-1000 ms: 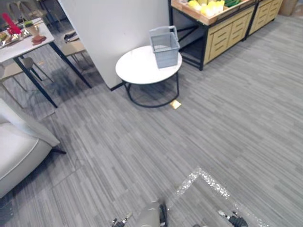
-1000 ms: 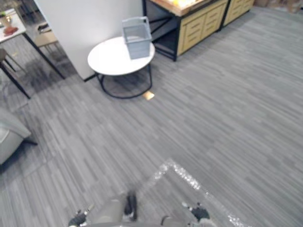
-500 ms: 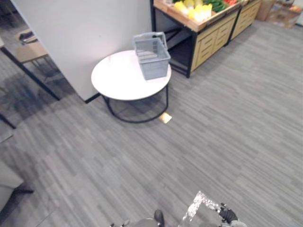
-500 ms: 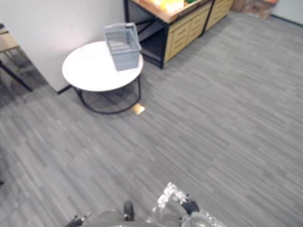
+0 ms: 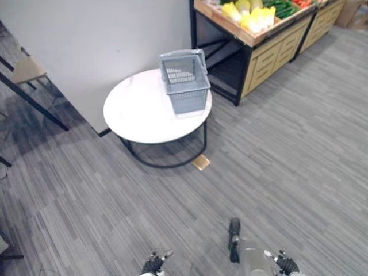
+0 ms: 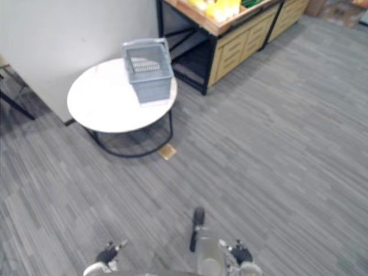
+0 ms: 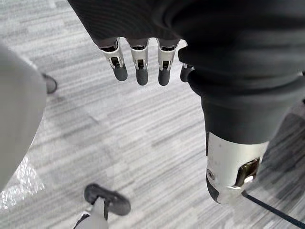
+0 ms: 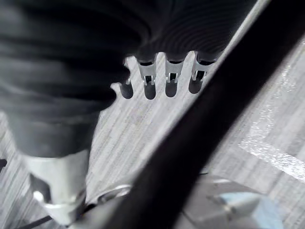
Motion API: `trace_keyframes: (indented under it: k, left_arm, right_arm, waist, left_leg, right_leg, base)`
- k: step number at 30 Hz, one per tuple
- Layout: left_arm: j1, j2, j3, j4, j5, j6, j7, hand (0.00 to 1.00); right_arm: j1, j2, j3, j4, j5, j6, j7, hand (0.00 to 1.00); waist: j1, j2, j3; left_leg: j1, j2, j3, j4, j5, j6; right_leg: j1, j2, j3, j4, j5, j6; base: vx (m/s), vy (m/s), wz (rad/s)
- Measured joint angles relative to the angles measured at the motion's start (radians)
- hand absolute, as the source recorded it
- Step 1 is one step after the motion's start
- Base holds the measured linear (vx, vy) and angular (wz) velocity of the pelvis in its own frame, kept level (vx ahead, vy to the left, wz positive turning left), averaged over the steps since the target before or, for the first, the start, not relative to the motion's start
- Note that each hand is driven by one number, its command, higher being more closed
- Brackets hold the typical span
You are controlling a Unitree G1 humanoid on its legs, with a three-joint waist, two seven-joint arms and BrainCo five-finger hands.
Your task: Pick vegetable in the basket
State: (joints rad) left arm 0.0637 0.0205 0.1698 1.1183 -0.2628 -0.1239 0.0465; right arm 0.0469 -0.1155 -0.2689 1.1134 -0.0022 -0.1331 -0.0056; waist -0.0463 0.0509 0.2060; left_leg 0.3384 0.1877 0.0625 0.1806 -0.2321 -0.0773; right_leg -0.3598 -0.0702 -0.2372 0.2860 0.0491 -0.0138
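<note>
Facing vegetables (image 5: 256, 17) far ahead and rightward on the wooden stand (image 5: 270, 52), beyond the grey basket (image 5: 185, 80) on the round surface (image 5: 138, 115), with left hand (image 7: 138, 67) and right hand (image 8: 170, 76) both low, slack-fingered, holding nothing, right hand looking the nearer.

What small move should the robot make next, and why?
Probably a step forward, toward the round table: the basket stands on it, far ahead, and the vegetables lie on the wooden stand beyond. The left hand and right hand hang open, empty, over the floor.
</note>
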Motion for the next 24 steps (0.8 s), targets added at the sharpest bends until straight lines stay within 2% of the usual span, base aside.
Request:
trace_keyframes:
  k: [1,2,3,4,5,6,7,9,10,11,12,13,14,15,16,17,19,20,21,22,23,24]
  left_arm:
    - [0.0,-0.006,0.011,-0.001,0.0,-0.001,0.009,0.0]
    - [0.0,-0.007,0.013,-0.001,0.0,-0.001,0.012,0.0]
    - [-0.001,-0.002,0.017,-0.005,0.0,0.0,0.016,0.0]
    - [-0.001,0.0,0.017,-0.005,0.0,0.0,0.017,0.0]
    - [-0.001,0.002,0.017,-0.009,-0.001,0.0,0.018,0.0]
    - [0.0,0.004,0.025,-0.021,-0.001,-0.005,0.018,0.0]
    - [-0.001,0.004,0.036,-0.037,-0.003,-0.01,0.019,0.0]
    - [0.0,0.006,0.035,-0.057,-0.001,-0.02,0.022,0.0]
    - [-0.001,0.0,0.035,-0.071,-0.003,-0.023,0.025,0.0]
    - [-0.001,0.0,0.035,-0.075,-0.003,-0.024,0.025,0.0]
    - [0.0,0.0,0.034,-0.085,-0.005,-0.027,0.027,0.0]
    - [-0.001,0.0,0.032,-0.091,-0.007,-0.029,0.029,0.0]
    - [0.0,-0.002,0.029,-0.093,-0.007,-0.03,0.031,0.0]
    - [0.001,-0.006,0.024,-0.092,-0.005,-0.03,0.036,0.0]
    - [0.003,-0.01,0.021,-0.09,-0.004,-0.03,0.038,0.0]
    - [0.003,-0.013,0.022,-0.088,-0.004,-0.03,0.039,0.0]
    - [0.001,-0.01,0.022,-0.088,-0.005,-0.03,0.035,0.0]
    - [0.0,-0.004,0.021,-0.088,-0.004,-0.031,0.035,0.0]
    - [0.0,0.002,0.02,-0.087,0.001,-0.031,0.035,0.0]
    - [0.0,0.024,-0.003,-0.078,0.01,-0.028,0.037,0.0]
    - [0.0,0.027,-0.009,-0.076,0.01,-0.028,0.04,0.0]
    - [0.0,0.03,-0.009,-0.068,0.012,-0.027,0.047,0.0]
  right_arm:
    - [-0.002,-0.003,0.002,-0.001,0.0,0.0,-0.002,0.0]
    - [-0.002,-0.003,0.003,-0.001,0.0,-0.001,-0.002,0.0]
    - [-0.002,-0.003,0.007,-0.003,0.001,-0.001,-0.002,0.0]
    - [0.0,-0.002,0.013,-0.003,0.002,-0.001,-0.002,0.0]
    - [0.003,-0.006,0.025,-0.003,0.003,0.0,-0.003,0.0]
    - [0.006,-0.007,0.041,-0.003,0.007,0.0,-0.009,0.0]
    - [0.005,-0.005,0.046,-0.001,0.011,-0.001,-0.009,0.0]
    - [-0.002,-0.003,0.052,0.0,0.013,-0.001,-0.01,0.0]
    - [-0.019,-0.006,0.052,0.001,0.013,-0.001,-0.011,0.0]
    - [-0.024,-0.006,0.052,0.001,0.013,-0.001,-0.012,0.0]
    - [-0.035,-0.002,0.052,0.001,0.017,-0.001,-0.012,0.0]
    - [-0.044,0.001,0.052,0.001,0.027,-0.001,-0.012,0.0]
    - [-0.044,0.002,0.052,0.0,0.033,-0.001,-0.012,0.0]
    - [-0.042,0.002,0.054,-0.001,0.045,-0.001,-0.012,0.0]
    - [-0.036,0.001,0.069,-0.002,0.047,-0.001,-0.013,0.0]
    - [-0.03,-0.001,0.085,-0.002,0.047,-0.001,-0.013,0.0]
    - [-0.027,-0.001,0.113,-0.003,0.046,-0.001,-0.014,0.0]
    - [-0.03,0.001,0.132,-0.003,0.044,-0.001,-0.014,0.0]
    - [-0.029,0.004,0.14,-0.002,0.043,-0.001,-0.011,0.0]
    - [-0.039,0.009,0.164,-0.009,0.041,-0.004,-0.007,0.0]
    - [-0.039,0.01,0.165,-0.009,0.041,-0.004,-0.007,0.0]
    - [-0.031,0.016,0.164,-0.009,0.041,-0.004,-0.007,0.0]
  waist:
    - [0.006,0.006,-0.001]
    - [0.007,0.008,-0.002]
    - [0.003,0.01,-0.001]
    - [-0.002,0.01,0.0]
    - [-0.003,0.013,0.005]
    - [0.002,0.008,0.009]
    - [0.022,-0.006,0.02]
    - [0.036,-0.013,0.022]
    - [0.049,-0.009,0.022]
    - [0.051,-0.008,0.022]
    - [0.055,-0.008,0.023]
    - [0.064,-0.012,0.024]
    - [0.066,-0.012,0.023]
    - [0.068,-0.01,0.022]
    - [0.071,0.0,0.018]
    - [0.077,0.006,0.014]
    - [0.084,0.004,0.01]
    - [0.091,-0.012,-0.008]
    - [0.093,-0.03,-0.014]
    - [0.085,-0.055,-0.032]
    - [0.085,-0.062,-0.034]
    - [0.085,-0.074,-0.04]
  left_leg:
    - [-0.032,0.018,-0.027,0.094,0.059,-0.031]
    - [-0.058,0.025,-0.045,0.154,0.099,-0.048]
    - [-0.126,0.035,-0.086,0.305,0.214,-0.094]
    - [-0.168,0.036,-0.107,0.392,0.284,-0.11]
    - [-0.249,0.041,-0.122,0.575,0.341,-0.147]
    - [-0.317,0.058,-0.082,0.738,0.314,-0.154]
    - [-0.371,0.078,-0.01,0.844,0.251,-0.13]
    - [-0.434,0.079,0.058,0.886,0.179,-0.095]
    - [-0.506,0.069,0.107,0.846,0.111,-0.069]
    - [-0.521,0.065,0.117,0.828,0.097,-0.065]
    - [-0.568,0.044,0.147,0.726,0.06,-0.049]
    - [-0.589,0.002,0.187,0.513,0.055,-0.042]
    - [-0.586,-0.015,0.204,0.414,0.061,-0.036]
    - [-0.573,-0.045,0.219,0.222,0.095,-0.028]
    - [-0.56,-0.065,0.227,0.017,0.166,-0.027]
    - [-0.565,-0.069,0.225,-0.066,0.199,-0.024]
    - [-0.573,-0.067,0.216,-0.091,0.278,0.006]
    - [-0.563,-0.093,0.229,-0.079,0.332,0.047]
    - [-0.56,-0.109,0.236,-0.076,0.327,0.066]
    - [-0.546,-0.142,0.252,-0.079,0.292,0.094]
    - [-0.532,-0.153,0.256,-0.082,0.281,0.103]
    - [-0.495,-0.176,0.261,-0.092,0.264,0.119]
  right_leg:
    - [0.018,0.027,-0.004,0.017,-0.037,-0.019]
    - [0.034,0.04,-0.004,0.016,-0.052,-0.025]
    - [0.076,0.058,-0.008,-0.003,-0.077,-0.036]
    - [0.103,0.064,-0.01,-0.019,-0.089,-0.04]
    - [0.165,0.077,-0.011,-0.055,-0.107,-0.05]
    - [0.242,0.089,-0.008,-0.09,-0.122,-0.061]
    - [0.325,0.096,0.002,-0.13,-0.131,-0.064]
    - [0.407,0.095,0.016,-0.18,-0.139,-0.064]
    - [0.463,0.09,0.028,-0.221,-0.143,-0.058]
    - [0.474,0.088,0.03,-0.228,-0.144,-0.055]
    - [0.507,0.076,0.032,-0.255,-0.149,-0.045]
    - [0.538,0.05,0.032,-0.276,-0.162,-0.022]
    - [0.551,0.04,0.031,-0.285,-0.168,-0.013]
    - [0.572,0.031,0.028,-0.296,-0.178,0.004]
    - [0.595,0.029,0.028,-0.311,-0.193,0.026]
    - [0.615,0.035,0.028,-0.318,-0.207,0.04]
    - [0.648,0.034,0.043,-0.313,-0.249,0.072]
    - [0.651,-0.001,0.063,-0.289,-0.284,0.094]
    - [0.645,-0.019,0.076,-0.269,-0.294,0.098]
    - [0.602,-0.059,0.113,-0.179,-0.295,0.098]
    - [0.583,-0.073,0.131,-0.126,-0.294,0.098]
    - [0.547,-0.092,0.16,0.0,-0.292,0.102]
  base:
    - [0.72,-0.407,-0.34]
    - [0.59,-0.285,-0.25]
    - [0.48,-0.206,-0.06]
    - [0.58,-0.208,0.01]
    - [0.53,-0.162,0.04]
    - [0.58,-0.181,-0.05]
    - [0.45,-0.15,-0.11]
    - [0.34,-0.107,-0.18]
    - [0.33,-0.073,-0.18]
    - [0.39,-0.039,-0.16]
    - [0.31,0.04,-0.06]
    - [0.31,0.065,-0.03]
    - [0.32,0.103,0.01]
    - [0.35,0.13,0.07]
    - [0.45,0.182,0.08]
    - [0.49,0.227,0.03]
    - [0.44,0.225,-0.14]
    - [0.38,0.183,-0.29]
    - [0.56,0.252,-0.3]
    - [0.47,0.218,-0.16]
    - [0.55,0.27,-0.04]
    - [0.46,0.237,0.02]
